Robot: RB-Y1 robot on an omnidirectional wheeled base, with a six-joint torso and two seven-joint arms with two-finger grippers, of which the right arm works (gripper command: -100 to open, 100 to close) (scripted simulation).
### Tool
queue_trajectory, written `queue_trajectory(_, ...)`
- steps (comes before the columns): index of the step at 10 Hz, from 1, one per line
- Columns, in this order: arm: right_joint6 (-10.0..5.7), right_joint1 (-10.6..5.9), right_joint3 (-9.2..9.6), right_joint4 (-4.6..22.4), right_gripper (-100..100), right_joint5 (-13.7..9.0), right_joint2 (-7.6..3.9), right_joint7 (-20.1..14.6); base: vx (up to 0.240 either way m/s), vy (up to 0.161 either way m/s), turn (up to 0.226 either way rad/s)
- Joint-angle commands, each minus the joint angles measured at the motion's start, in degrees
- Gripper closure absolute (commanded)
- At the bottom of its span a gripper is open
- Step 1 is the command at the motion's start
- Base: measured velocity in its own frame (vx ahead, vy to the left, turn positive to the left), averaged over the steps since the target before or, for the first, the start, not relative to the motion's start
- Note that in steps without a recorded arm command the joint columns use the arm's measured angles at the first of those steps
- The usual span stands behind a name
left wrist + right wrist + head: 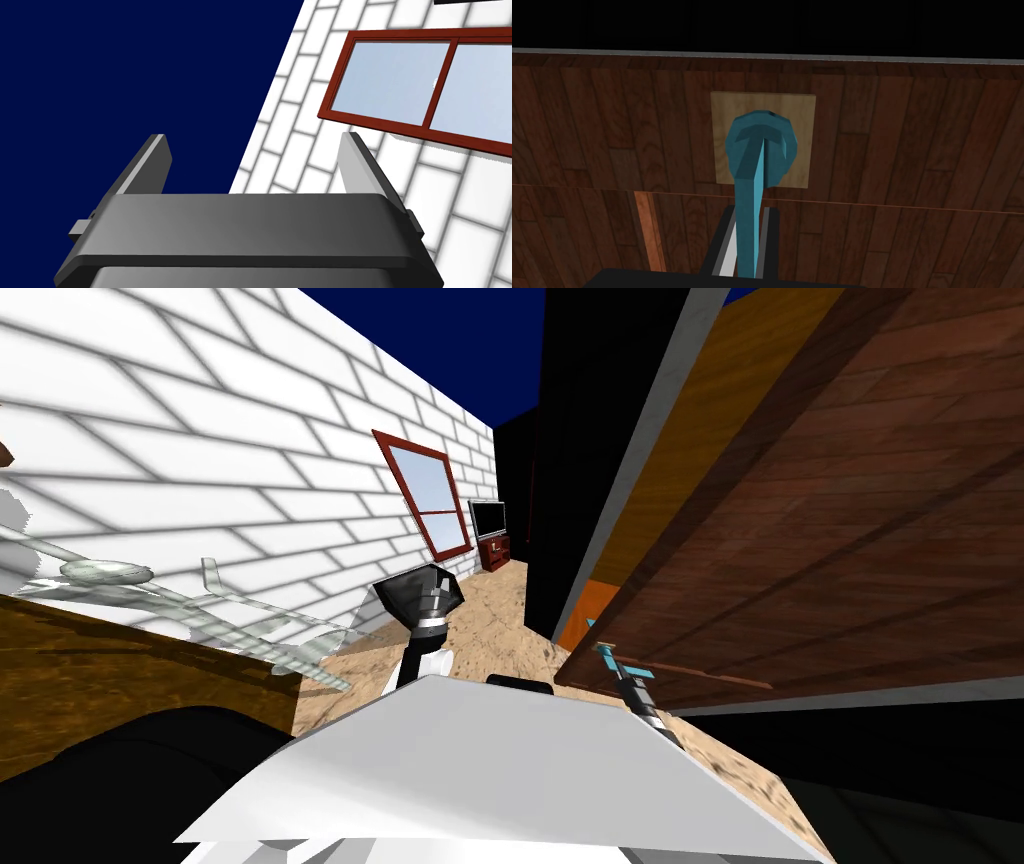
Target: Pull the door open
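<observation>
1. Head view: the door [850, 538], dark brown grained planks with a grey edge strip, takes the right side. Its teal lever handle [606, 652] juts from the door's face, and the right arm [648, 706] meets it there. The left arm [418, 660] is held up above a speckled sandy floor [490, 628]. Beyond it are a white brick wall [200, 438], a red-framed window [425, 493], and a dark screen [488, 518] on a reddish cabinet [495, 553]. A black area [580, 438] lies beside the door.
2. Left wrist view: the left gripper [252, 160] is released, with its flat blade fingers standing wide apart and nothing between them.
3. Right wrist view: the right gripper [746, 250] is clenched on the handle's flat, straight bar. The bar runs to a faceted round hub on a pale square wooden plate [802, 125] set into the planks.
</observation>
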Motion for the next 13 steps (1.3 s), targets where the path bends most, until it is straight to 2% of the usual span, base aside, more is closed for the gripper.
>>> queue_trajectory(1,0.0,0.0,0.0,0.0,100,0.0,0.0,0.0,-0.084,-0.018,0.03)
queue_trajectory(2,-1.48,0.41,0.06,0.83,100,0.36,-0.32,-0.41,-0.159,-0.053,0.179)
queue_trajectory(3,-1.79,0.48,0.05,1.01,100,0.43,-0.4,-0.49,-0.234,-0.078,0.215)
queue_trajectory(9,-6.93,1.53,-0.09,4.07,100,1.5,-1.77,-1.73,-0.243,-0.072,0.179)
queue_trajectory(10,-6.01,1.55,0.15,3.31,100,1.52,-1.38,-1.57,-0.105,-0.022,0.031)
queue_trajectory(11,-4.77,0.31,1.1,3.43,100,0.93,-1.0,-0.86,-0.183,-0.031,0.074)
queue_trajectory(13,-3.35,-1.24,2.03,3.52,100,0.15,-0.68,-0.05,-0.229,-0.044,0.106)
